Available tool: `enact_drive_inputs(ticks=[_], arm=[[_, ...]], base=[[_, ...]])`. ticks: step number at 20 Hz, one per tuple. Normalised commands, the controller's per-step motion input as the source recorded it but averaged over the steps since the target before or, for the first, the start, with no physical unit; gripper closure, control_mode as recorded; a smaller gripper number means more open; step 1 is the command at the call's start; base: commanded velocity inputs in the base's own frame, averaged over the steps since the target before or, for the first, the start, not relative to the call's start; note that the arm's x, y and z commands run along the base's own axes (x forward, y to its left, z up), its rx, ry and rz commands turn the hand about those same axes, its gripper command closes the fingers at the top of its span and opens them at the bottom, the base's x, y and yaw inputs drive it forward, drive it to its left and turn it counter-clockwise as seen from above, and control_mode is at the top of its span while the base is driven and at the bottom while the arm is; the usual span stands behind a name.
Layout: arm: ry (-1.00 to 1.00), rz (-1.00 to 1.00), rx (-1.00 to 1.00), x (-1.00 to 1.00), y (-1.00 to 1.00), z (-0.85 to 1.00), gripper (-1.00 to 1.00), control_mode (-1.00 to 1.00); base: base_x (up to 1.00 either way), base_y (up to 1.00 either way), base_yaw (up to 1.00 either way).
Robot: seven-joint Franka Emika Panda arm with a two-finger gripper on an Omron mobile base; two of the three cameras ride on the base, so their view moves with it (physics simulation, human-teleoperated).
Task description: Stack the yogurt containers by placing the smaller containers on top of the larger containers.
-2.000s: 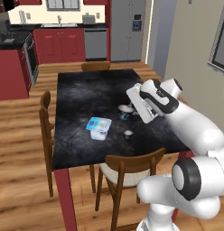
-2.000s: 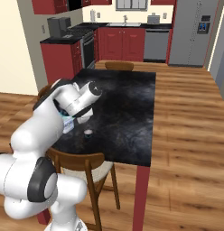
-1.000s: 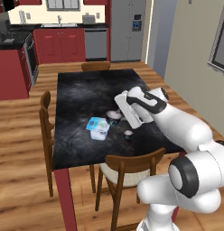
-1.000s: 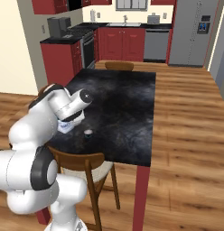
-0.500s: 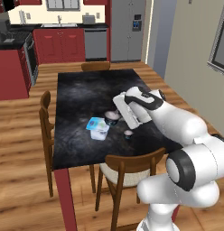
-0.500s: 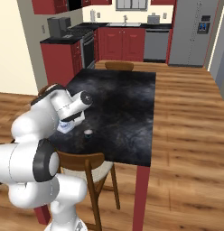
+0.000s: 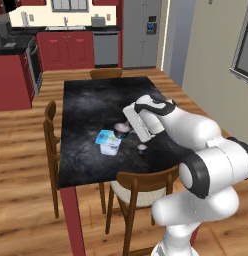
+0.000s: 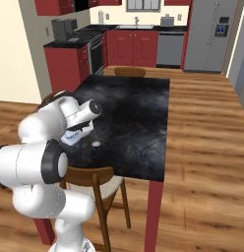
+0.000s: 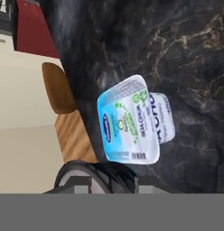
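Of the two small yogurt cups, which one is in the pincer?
The cup next to the white tub, about level with its lid, is in the shut pincer. The other cup stands free on the table, nearer the chair.

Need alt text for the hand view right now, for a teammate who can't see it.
A small yogurt cup sits gripped between the gripper's finger tips at the bottom, close beside the larger white tub with a light blue foil top. The tub is on the dark marbled table; a wooden chair shows beyond its edge.
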Motion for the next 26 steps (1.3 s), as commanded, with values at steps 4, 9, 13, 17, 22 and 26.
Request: enact_drive_inputs(ticks=[4, 9, 13, 17, 22, 26], arm=[[0.0, 0.0, 0.0, 0.12, 0.03, -0.16, 1.0, -1.0], [0.0, 0.0, 0.0, 0.08, 0.03, -0.18, 1.0, -1.0], [0.0, 0.0, 0.0, 0.1, 0.06, -0.14, 1.0, -1.0], [0.0, 0.0, 0.0, 0.1, 0.08, -0.1, 1.0, -1.0], [0.0, 0.0, 0.0, 0.08, 0.06, -0.11, 1.0, -1.0], [0.0, 0.0, 0.0, 0.08, 0.03, -0.11, 1.0, -1.0]], base=[[0.0, 0.0, 0.0], [0.0, 0.0, 0.0], [0.0, 0.0, 0.0], [0.0, 0.0, 0.0], [0.0, 0.0, 0.0], [0.0, 0.0, 0.0]])
